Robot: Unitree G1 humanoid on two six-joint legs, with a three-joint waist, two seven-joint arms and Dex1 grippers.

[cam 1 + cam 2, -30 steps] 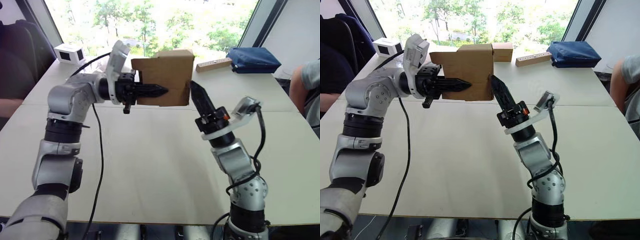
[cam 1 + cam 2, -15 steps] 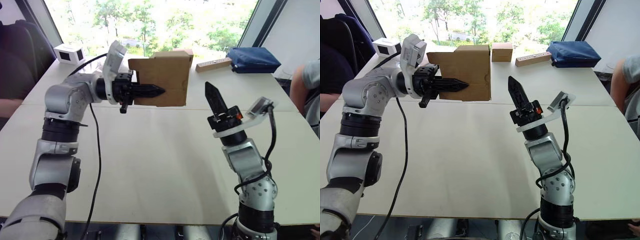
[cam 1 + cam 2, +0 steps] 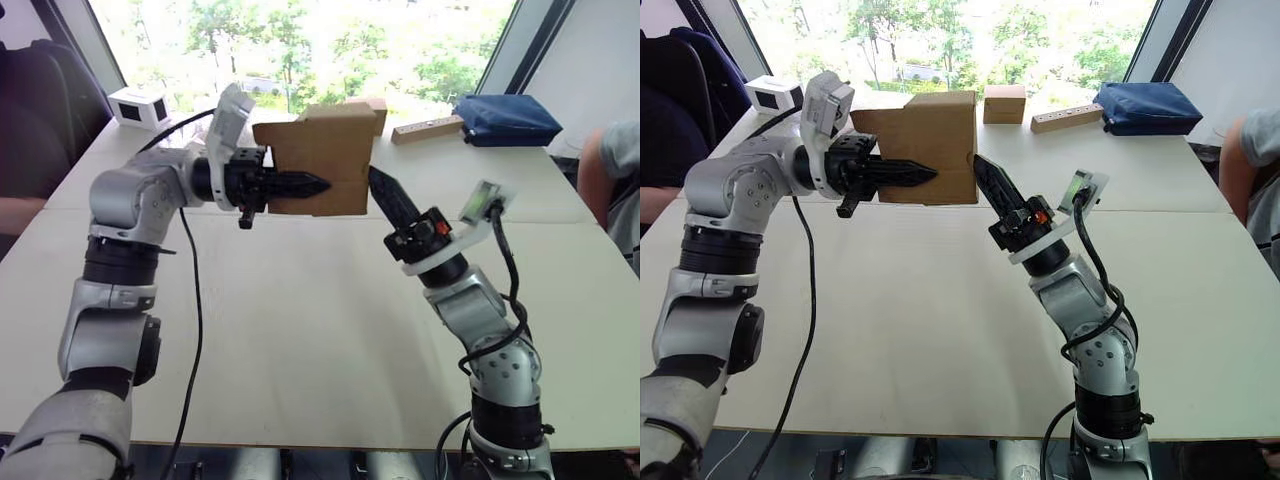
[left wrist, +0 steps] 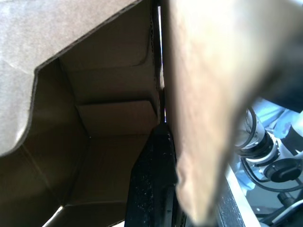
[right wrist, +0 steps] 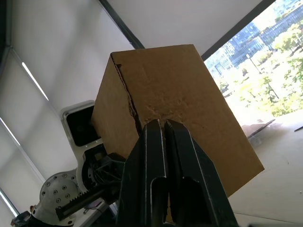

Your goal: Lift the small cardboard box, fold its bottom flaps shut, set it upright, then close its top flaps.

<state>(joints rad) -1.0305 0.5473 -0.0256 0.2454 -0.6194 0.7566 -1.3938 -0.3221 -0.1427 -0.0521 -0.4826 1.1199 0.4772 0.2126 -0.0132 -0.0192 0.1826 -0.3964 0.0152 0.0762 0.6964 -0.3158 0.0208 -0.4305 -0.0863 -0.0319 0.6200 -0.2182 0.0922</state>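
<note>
Holding the small cardboard box [image 3: 322,160] up in the air, above the far half of the table [image 3: 300,330] and clear of its surface; left gripper [image 3: 312,183] clamped flat on one wall, one finger inside the cavity and one outside, as the left wrist view shows. Right gripper [image 3: 976,163] with fingers pressed together into one blade, tip touching the box's right-hand face about midway up, nothing pinched. Bottom flaps [image 5: 177,106] judged mostly folded across that face, a seam running up from the fingertips in the right wrist view; whether the tabs have locked cannot be told. Top flaps [image 4: 28,61] standing open on the left gripper's side, interior exposed.

Risks from here, as judgement only:
- Pushing harder with the closed right fingers could pivot the box about the single-wall pinch and twist or slip it out, since thin card gives little hold.
- Pressing off the seam could buckle or crease the panel rather than seat it.
- Drawing the right arm back too soon could let unlocked flaps spring open.
- Setting down onto a half-shut base could leave the box tilted.

Farther off toward the window edge: a blockier brown box [image 3: 1004,103], a wooden bar [image 3: 1068,119], a blue pouch [image 3: 1145,107], a white box [image 3: 772,94].
</note>
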